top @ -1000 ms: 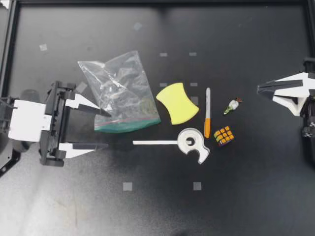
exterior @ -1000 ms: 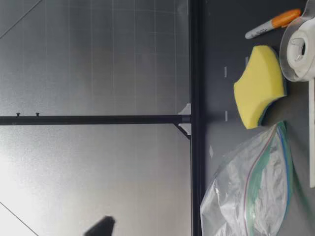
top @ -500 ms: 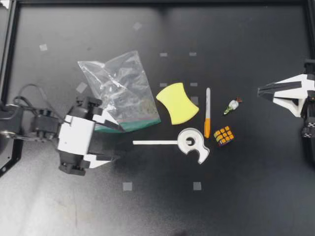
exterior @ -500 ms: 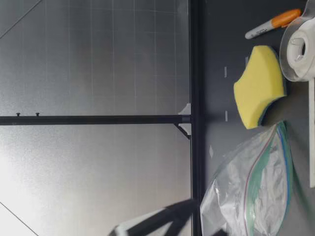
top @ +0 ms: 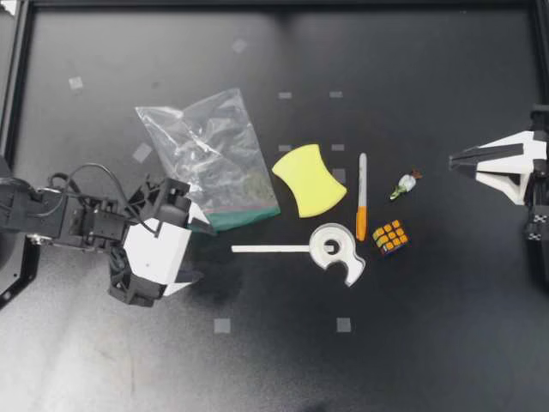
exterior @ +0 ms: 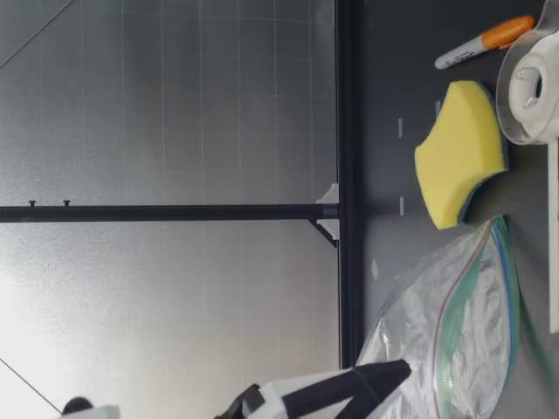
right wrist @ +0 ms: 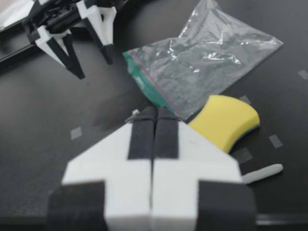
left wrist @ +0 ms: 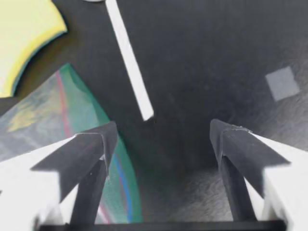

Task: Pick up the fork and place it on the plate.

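Left arm has pushed further in over the last second and pitched down, so the left gripper now sits just beside the green-edged corner of the clear plastic zip bag; right arm hasn't budged. Left jaws are wide apart with nothing between them. In the left wrist view the near end of the flat white strip lies just ahead of the gap, not touching either finger, and the bag's corner runs under one finger. Low view: one left finger is just above the bag's edge. Can't make out a fork or a plate as such; the strip is the closest match, flat on the black table, its far end meeting the white ring-shaped tape dispenser. Nearby lie the yellow curved sponge, the white marker with orange cap and the small multicoloured puzzle cube. Right gripper is parked at the table's edge, jaws pressed together, empty.
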Tool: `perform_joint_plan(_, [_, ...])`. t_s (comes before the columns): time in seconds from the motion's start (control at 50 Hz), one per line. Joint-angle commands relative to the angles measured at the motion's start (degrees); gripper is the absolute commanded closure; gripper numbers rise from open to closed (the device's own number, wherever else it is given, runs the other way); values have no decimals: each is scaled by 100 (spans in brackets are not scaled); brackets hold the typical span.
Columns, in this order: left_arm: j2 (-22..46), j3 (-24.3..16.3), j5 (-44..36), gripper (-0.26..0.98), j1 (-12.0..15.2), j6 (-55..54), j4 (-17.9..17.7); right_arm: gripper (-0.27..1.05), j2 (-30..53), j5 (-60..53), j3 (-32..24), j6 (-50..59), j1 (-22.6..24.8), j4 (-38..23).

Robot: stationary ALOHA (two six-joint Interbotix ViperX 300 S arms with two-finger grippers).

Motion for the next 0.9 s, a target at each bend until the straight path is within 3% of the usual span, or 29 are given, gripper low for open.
perform_joint_plan(0.0, [-9, -220, 149, 6, 53, -9, 114, 95, 18, 0, -167, -9, -53, -26])
perform_joint_plan(0.36, [589, -729, 1090, 7, 193, -352, 694, 95, 9, 220, -202, -9, -62, -229])
perform_joint_plan(0.72, [782, -879, 1881, 8, 193, -2417, 2399, 95, 9, 325, -299, -9, -70, -580])
perform_joint_plan(0.88, [940, -905, 1925, 14, 193, -2813, 2522, 95, 9, 352, -308, -9, -70, -598])
